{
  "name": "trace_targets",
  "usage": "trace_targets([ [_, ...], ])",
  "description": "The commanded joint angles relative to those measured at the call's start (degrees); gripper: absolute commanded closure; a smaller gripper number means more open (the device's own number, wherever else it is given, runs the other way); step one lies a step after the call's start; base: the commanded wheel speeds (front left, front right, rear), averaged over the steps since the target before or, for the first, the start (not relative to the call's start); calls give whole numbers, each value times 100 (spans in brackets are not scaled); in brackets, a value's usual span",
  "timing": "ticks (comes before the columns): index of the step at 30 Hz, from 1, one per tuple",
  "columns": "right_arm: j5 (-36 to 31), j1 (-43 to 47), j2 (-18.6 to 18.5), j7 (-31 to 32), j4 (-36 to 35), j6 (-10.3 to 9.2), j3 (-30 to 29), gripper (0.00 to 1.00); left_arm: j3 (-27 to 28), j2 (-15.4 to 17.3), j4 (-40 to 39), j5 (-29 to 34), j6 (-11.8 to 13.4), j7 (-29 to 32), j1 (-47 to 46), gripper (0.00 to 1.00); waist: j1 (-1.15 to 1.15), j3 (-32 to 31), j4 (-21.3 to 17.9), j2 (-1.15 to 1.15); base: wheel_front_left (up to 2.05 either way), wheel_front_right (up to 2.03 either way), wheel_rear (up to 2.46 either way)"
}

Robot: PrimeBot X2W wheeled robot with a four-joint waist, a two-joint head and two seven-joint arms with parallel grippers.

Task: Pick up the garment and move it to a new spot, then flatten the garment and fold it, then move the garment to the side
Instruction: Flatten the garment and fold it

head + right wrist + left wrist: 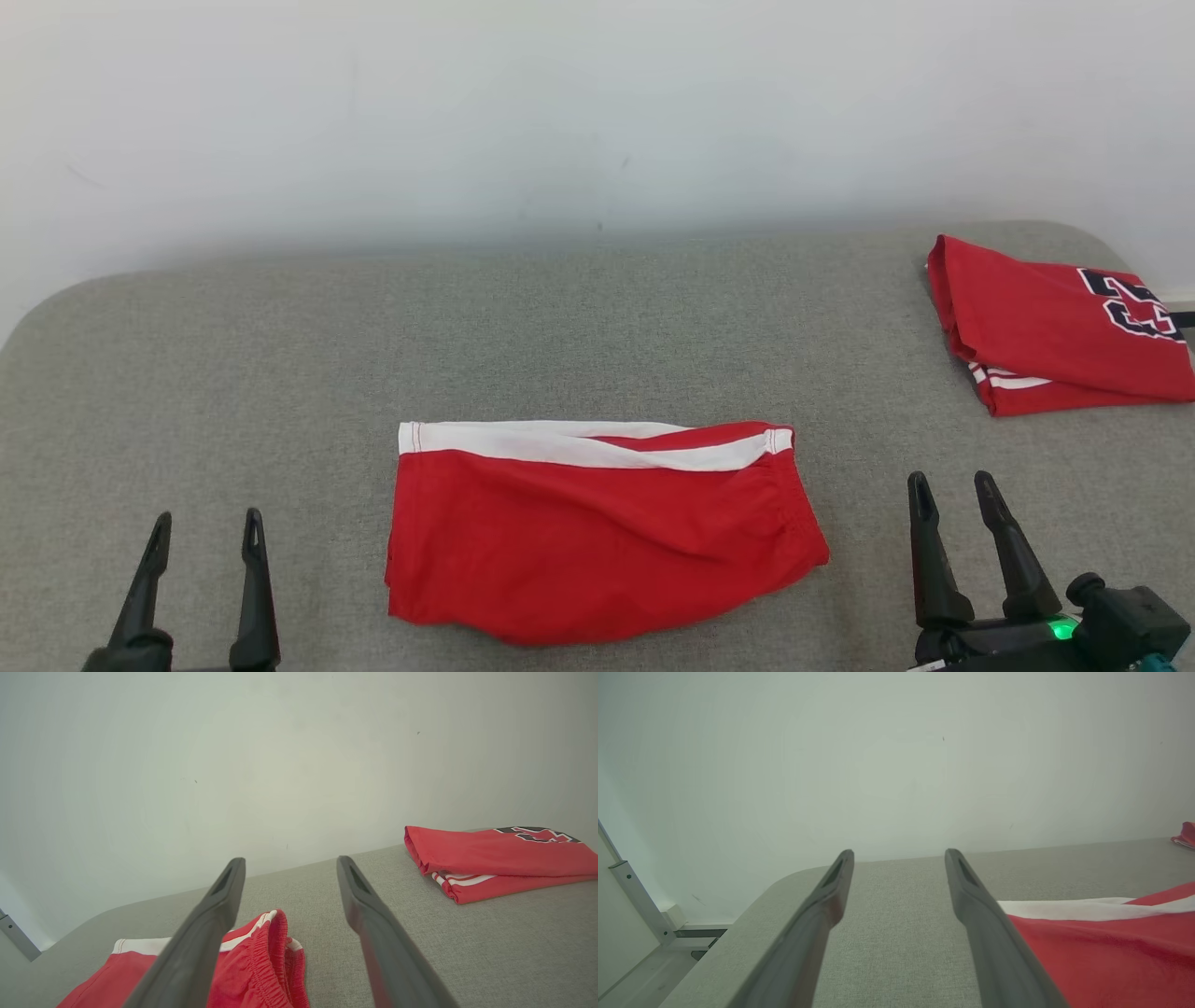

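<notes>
While the folded red cloth shorts with a white band [597, 532] lie mid-way across the grey fabric-covered table [280, 355], the left gripper [209, 516] and right gripper [952, 480] flank them, fingers spread and empty, a further fold apparently next, calling for the right gripper alone at the shorts' right edge.

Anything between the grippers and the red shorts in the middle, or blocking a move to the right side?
Nothing visible lies between the left gripper or right gripper and the red shorts, just bare grey surface. On the right, a folded red jersey occupies the far corner, apart from the shorts; the nearer stretch looks free.
</notes>
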Motion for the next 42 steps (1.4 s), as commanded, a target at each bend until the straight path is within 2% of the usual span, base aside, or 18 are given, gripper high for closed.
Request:
trace_targets([
  [1,-48,62,40,2,2,-16,-26,0,54,-46,-28,73,-20,-18,106,0,0,-10,15,0,0,0,0],
  [10,-157,242,77,2,63,-16,-147,0,264,-352,15,638,-192,-18,472,0,0,-77,53,0,0,0,0],
  [15,-257,294,45,2,165,-16,-87,0,397,-571,51,769,-343,-18,540,0,0,-101,58,0,0,0,0],
  [27,-397,-50,-62,86,777,-16,220,0,670,-862,143,1032,-597,-18,490,0,0,-99,110,0,0,0,0],
  [37,-466,-1327,-51,550,2062,-16,589,0,644,-1120,232,1209,-849,-18,219,0,0,56,388,0,0,0,0],
  [38,-523,-1582,-88,608,2449,-16,656,0,640,-1157,253,1238,-904,-18,176,0,0,99,463,0,0,0,0],
  [42,-539,-1994,-122,587,3228,-16,609,0,665,-1211,323,1264,-1005,-18,76,0,0,189,598,0,0,0,0],
])
